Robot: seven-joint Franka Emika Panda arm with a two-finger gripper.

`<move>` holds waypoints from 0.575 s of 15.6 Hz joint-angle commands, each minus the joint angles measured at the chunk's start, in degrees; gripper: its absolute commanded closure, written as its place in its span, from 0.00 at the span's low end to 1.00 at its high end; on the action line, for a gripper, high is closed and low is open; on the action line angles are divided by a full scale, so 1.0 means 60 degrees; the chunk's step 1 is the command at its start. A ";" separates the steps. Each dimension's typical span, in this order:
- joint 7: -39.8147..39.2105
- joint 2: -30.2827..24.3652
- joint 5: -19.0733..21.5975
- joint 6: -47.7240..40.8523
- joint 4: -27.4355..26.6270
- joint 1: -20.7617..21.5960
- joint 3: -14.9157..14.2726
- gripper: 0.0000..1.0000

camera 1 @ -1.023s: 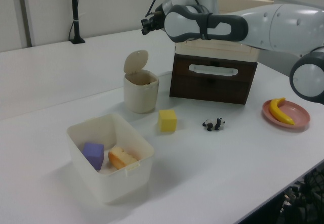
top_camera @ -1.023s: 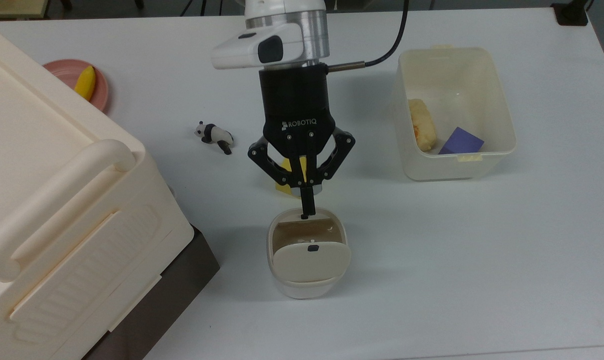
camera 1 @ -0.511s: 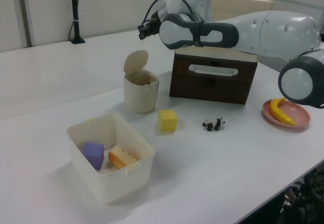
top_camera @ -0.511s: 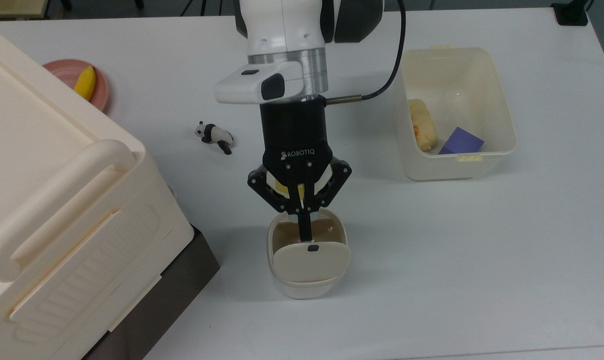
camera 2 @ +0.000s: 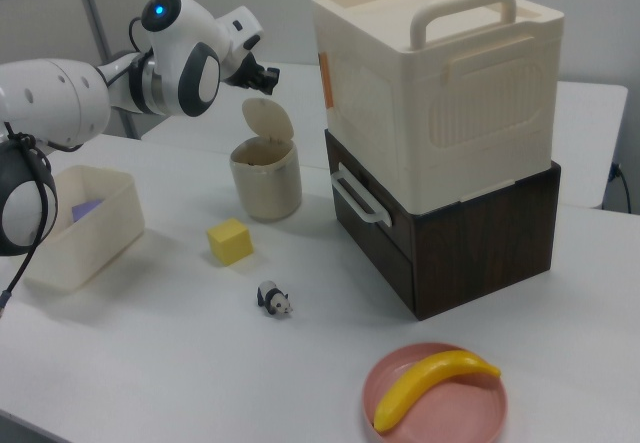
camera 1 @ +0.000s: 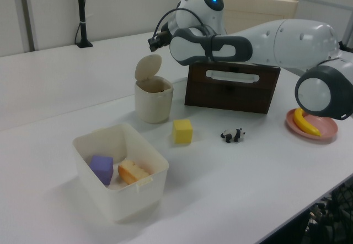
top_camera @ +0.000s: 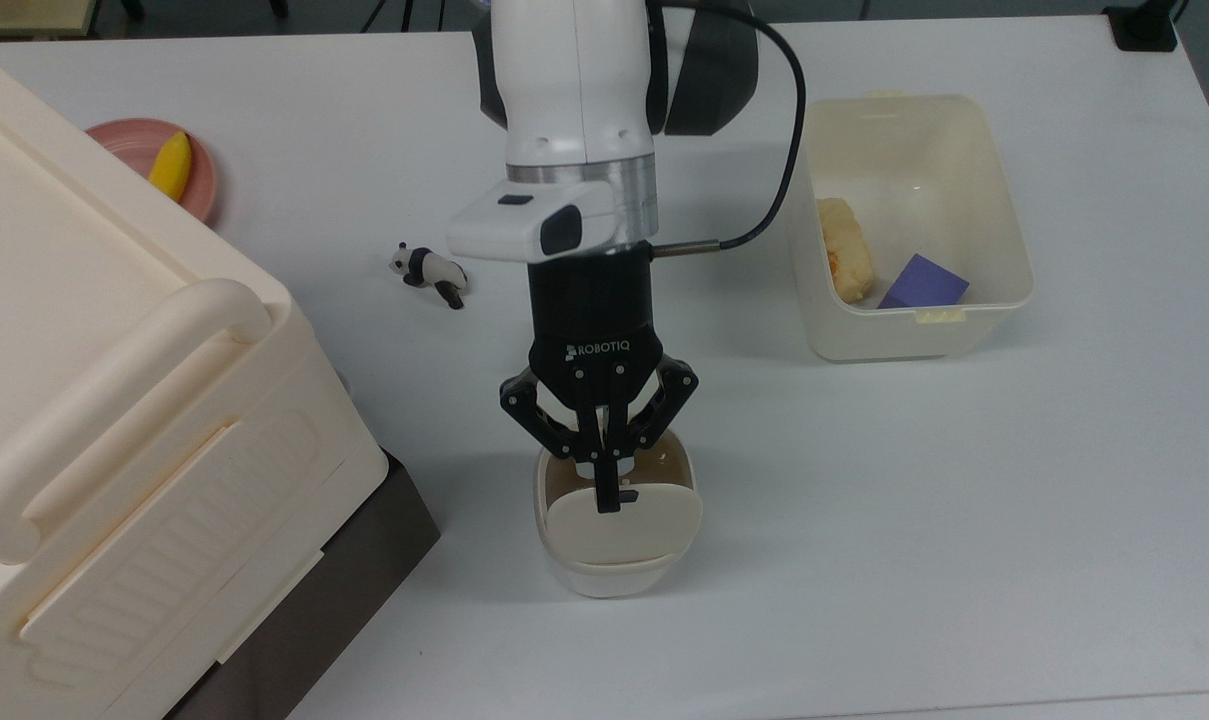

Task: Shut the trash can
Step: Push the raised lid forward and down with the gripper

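The trash can (top_camera: 614, 540) stood near the table's (top_camera: 964, 550) middle, beside the big cream box (top_camera: 114, 420), its flap lid (top_camera: 624, 520) upright. I held my gripper (top_camera: 606, 500) clenched, fingertips over the lid's top edge, to push it shut; a second earlier I'd hovered further back.

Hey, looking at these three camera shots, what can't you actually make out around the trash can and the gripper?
- Top view: the gripper overlaps the lid of the trash can; contact cannot be judged.
- Top view: the arm covers the yellow block.
- Left and right views: the can's bottom is hidden behind its own wall.
- Right view: the tub wall hides most of its contents.
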 commanded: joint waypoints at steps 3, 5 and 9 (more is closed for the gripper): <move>-0.0118 0.0267 -0.0396 0.0161 0.0043 0.0094 -0.0043 1.00; -0.0147 0.0165 -0.0411 0.0161 -0.0103 0.0007 0.0030 1.00; -0.0176 -0.0858 -0.0850 0.0161 -0.1534 -0.0111 0.0205 1.00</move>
